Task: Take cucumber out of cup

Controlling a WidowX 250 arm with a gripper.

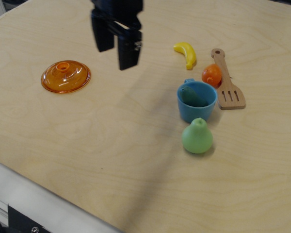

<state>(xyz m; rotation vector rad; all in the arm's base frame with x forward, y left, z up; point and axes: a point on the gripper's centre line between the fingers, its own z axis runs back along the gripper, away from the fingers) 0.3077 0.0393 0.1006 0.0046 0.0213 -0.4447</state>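
The light blue cup [197,102] stands upright on the wooden table, right of the middle, with its small handle at the back. The dark teal-green cucumber [190,96] leans inside it; only its upper part shows above the cup's floor. My black gripper [115,58] hangs above the table at the top middle, left of and behind the cup and well apart from it. Its two fingers point down with a gap between them, and nothing is held.
A light green pear [197,137] stands just in front of the cup. An orange fruit [212,74] and a wooden spatula [226,82] lie behind and right of it. A yellow banana [186,53] lies behind. An orange translucent lid [66,76] sits at the left.
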